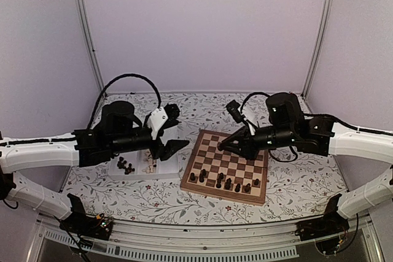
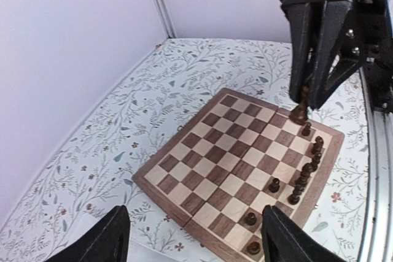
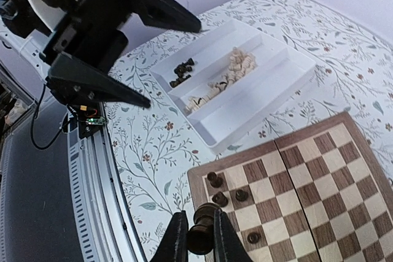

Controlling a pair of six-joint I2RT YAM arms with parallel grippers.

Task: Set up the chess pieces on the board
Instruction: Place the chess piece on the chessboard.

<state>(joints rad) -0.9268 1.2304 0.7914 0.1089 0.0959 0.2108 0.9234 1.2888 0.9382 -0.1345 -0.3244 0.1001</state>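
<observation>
1. The right claw (image 3: 196,240) is clamped on a dark brown turned wooden chess piece (image 3: 203,230), held upright at the edge of the square tan-and-brown wooden chessboard (image 3: 319,176).
2. The left claw (image 3: 174,65) gapes wide and empty above the white three-compartment tray (image 3: 270,99) on the floral worktop (image 1: 153,199).
3. Other dark chessmen (image 1: 228,183) stand along the board's near edge.

A white three-compartment tray (image 1: 167,170) lies flat, left of centre, on the table cover (image 1: 295,188), a white sheet printed with grey leaf-and-flower sprigs. Plain pale wall panels (image 1: 202,29) enclose the rear and both sides, with slim metal posts (image 1: 86,35) at the rear corners. A slotted metal rail (image 1: 202,237) runs along the near edge.
</observation>
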